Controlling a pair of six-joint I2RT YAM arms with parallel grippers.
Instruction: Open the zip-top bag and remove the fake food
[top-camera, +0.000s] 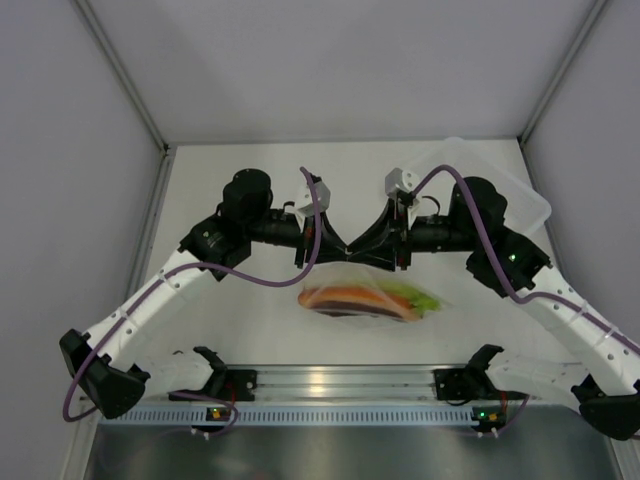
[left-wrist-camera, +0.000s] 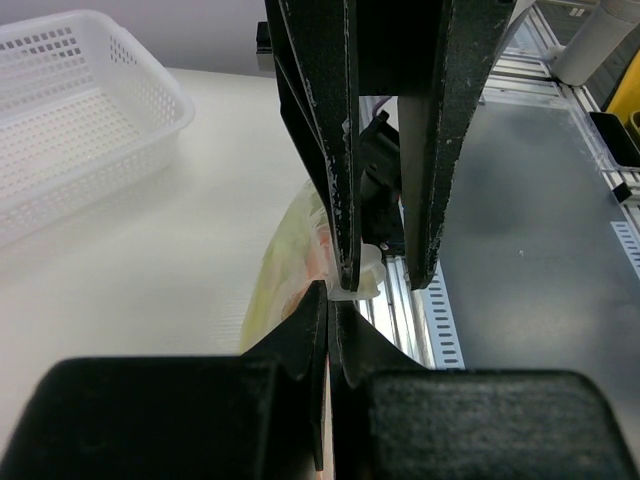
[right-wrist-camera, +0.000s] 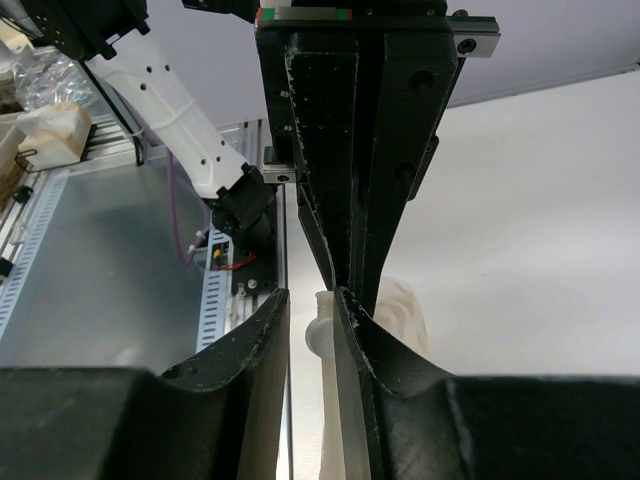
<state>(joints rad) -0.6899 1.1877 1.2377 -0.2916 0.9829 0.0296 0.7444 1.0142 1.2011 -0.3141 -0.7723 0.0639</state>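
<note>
The clear zip-top bag (top-camera: 440, 302) hangs in the air above the table's middle. Inside it are the orange and dark-red wedge (top-camera: 345, 298) and the green-yellow leafy stalk (top-camera: 415, 295). Both grippers meet over the bag's far edge. My left gripper (top-camera: 345, 252) is shut on a thin fold of the bag's top edge, seen in the left wrist view (left-wrist-camera: 329, 295). My right gripper (top-camera: 372, 252) faces it with its jaws a little apart (right-wrist-camera: 312, 300). The white zip slider (right-wrist-camera: 322, 332) sits between them against one finger. The bag (left-wrist-camera: 275, 280) hangs below.
A white perforated basket (left-wrist-camera: 80, 100) stands at the table's back right; it shows as a translucent tray in the top view (top-camera: 490, 185). The aluminium rail (top-camera: 330, 382) with the arm bases runs along the near edge. Grey walls close in both sides.
</note>
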